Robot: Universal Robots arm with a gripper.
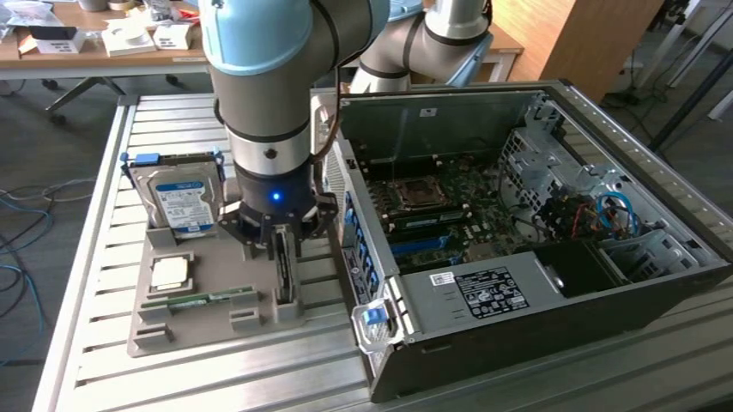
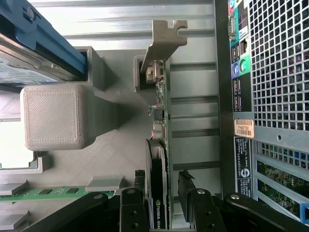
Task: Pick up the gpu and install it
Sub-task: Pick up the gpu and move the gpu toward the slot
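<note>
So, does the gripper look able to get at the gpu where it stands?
Probably yes: the gripper is open astride the gpu, which stands on edge in the gray holder, with nothing between fingers and card. The computer case is close beside but apart.

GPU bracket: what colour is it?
The gpu bracket is pale silver-grey metal; the wrist view shows it best.
</note>
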